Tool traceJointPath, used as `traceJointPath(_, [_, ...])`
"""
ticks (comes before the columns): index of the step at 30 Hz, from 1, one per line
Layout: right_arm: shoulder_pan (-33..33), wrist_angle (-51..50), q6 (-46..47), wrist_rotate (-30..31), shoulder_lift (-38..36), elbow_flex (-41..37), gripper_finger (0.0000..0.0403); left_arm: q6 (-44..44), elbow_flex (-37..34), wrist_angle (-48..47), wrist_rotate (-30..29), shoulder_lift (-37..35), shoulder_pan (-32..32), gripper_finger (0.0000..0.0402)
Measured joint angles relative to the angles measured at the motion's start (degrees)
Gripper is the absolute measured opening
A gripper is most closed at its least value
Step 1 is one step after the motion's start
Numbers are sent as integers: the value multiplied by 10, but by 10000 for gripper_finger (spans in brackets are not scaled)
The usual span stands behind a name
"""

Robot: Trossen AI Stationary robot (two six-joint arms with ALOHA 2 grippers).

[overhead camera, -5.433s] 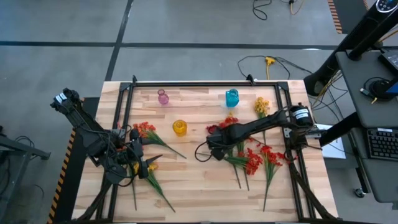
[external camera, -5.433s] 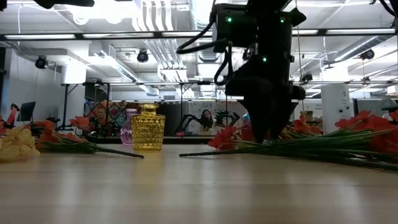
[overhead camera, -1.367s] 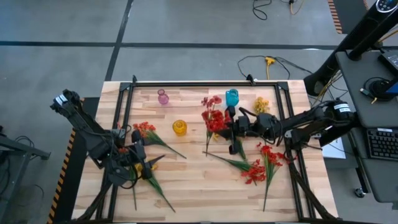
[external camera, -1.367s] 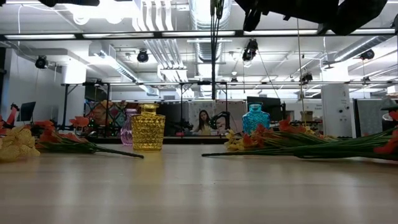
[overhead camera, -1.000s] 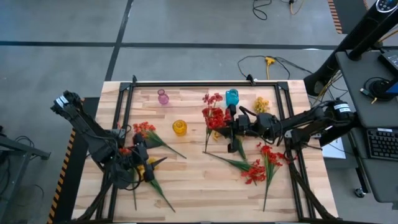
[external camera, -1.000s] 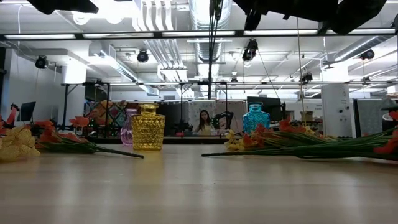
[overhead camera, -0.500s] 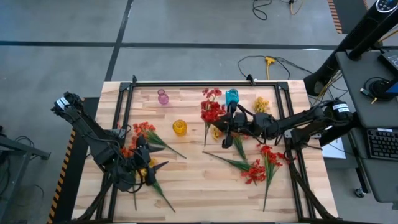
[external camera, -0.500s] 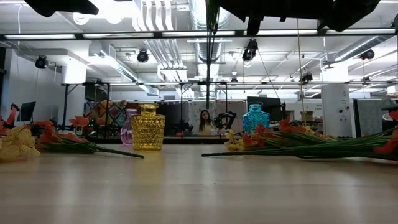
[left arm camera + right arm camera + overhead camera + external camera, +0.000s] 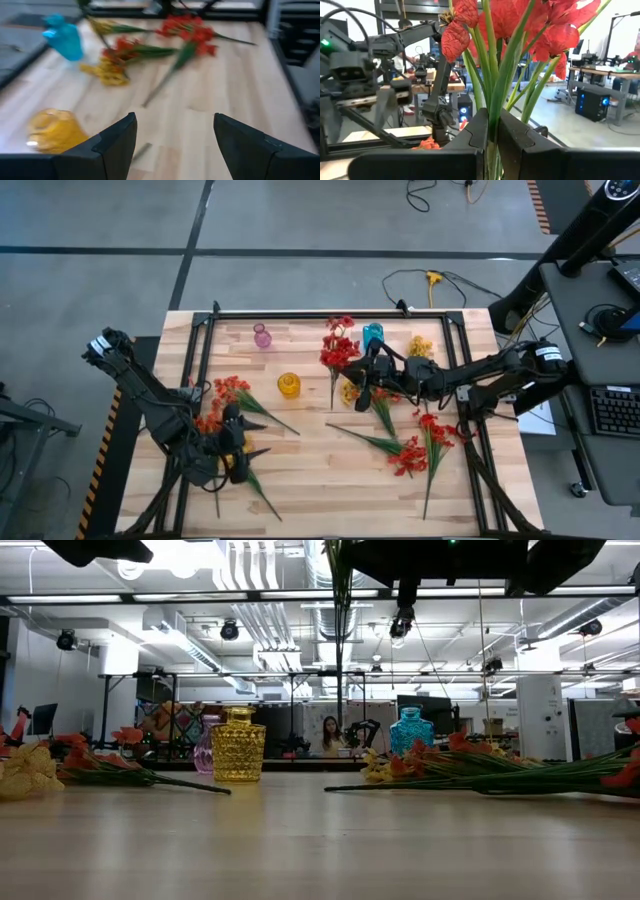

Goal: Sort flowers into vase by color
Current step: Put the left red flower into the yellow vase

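High view: right gripper point(image 9: 361, 385) clamps a red flower sprig point(image 9: 337, 355) upright; left gripper point(image 9: 243, 442) hovers partly open, empty.

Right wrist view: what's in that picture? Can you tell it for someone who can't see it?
The right tool has its two dark fingers shut on the thin green stems of a bunch of red-orange artificial flowers, which stand upright and fill the top of the picture. Behind them is the other dark robot arm and a workshop with desks.
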Motion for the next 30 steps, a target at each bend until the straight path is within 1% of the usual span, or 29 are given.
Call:
traceJointPath(3, [-1,0,1,-1,0,0,22,43,0,33,30,1,0,246])
traceJointPath(6, [-1,0,1,-2,-1,0,22,125,0,89,32,1,0,246])
traceJointPath(7, [-1,-1,2,-2,-1,0,22,153,0,110,42,1,0,246])
traceJointPath(11, [-1,-13,3,-2,-1,0,22,250,-5,179,118,1,0,246])
traceJointPath(13, [-1,-17,6,-2,-1,0,22,287,-10,193,137,1,0,246])
traceJointPath(17, [-1,-17,6,-2,-3,0,22,319,-10,197,141,1,10,246])
traceJointPath(19, [-1,-17,6,-2,-4,0,22,326,-10,196,157,1,20,246])
traceJointPath(25, [-1,-19,6,-2,-9,0,22,355,-19,220,238,2,64,246])
traceJointPath(30, [-1,-35,6,-2,-18,0,22,379,-59,276,289,-4,106,246])
